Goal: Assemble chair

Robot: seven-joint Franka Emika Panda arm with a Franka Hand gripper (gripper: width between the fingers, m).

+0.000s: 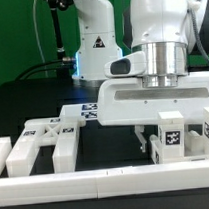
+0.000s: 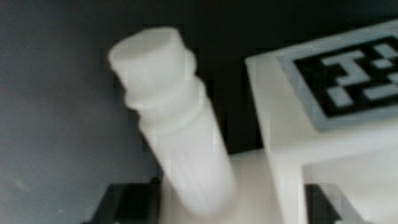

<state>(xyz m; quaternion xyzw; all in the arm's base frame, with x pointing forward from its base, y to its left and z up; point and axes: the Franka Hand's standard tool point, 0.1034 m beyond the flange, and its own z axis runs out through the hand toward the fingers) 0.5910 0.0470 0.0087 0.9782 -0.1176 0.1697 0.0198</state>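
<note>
Border rail (image 1: 97, 181), plain white, runs along the front edge of the black bench (image 1: 22, 102).

Exterior view's left: pronged chair frame piece (image 1: 47, 144) lies flat just behind the rail, with square black-and-white tags on its top face.

Right of centre: Panda arm (image 1: 158, 29) hangs from above. The gripper (image 1: 155, 141) is low over the bench, right of the frame piece and apart from it. Just beside it, on the exterior view's right, is a cube-ended chair part (image 1: 173, 140) with a tag facing the camera.

Far right edge: another tagged white part (image 1: 208, 126), cut off by the frame.

Wrist view: round white chair leg (image 2: 178, 120) sits between the two dark fingers (image 2: 128, 205). A tagged white block (image 2: 329, 85) is just beside the leg; whether they touch, cannot tell. The fingers stand narrow, close on either side of the leg; whether they actually press it, cannot tell.

Writing: the tags show block patterns only. The dark sticker on the arm base (image 1: 97, 43) is too small to read.
</note>
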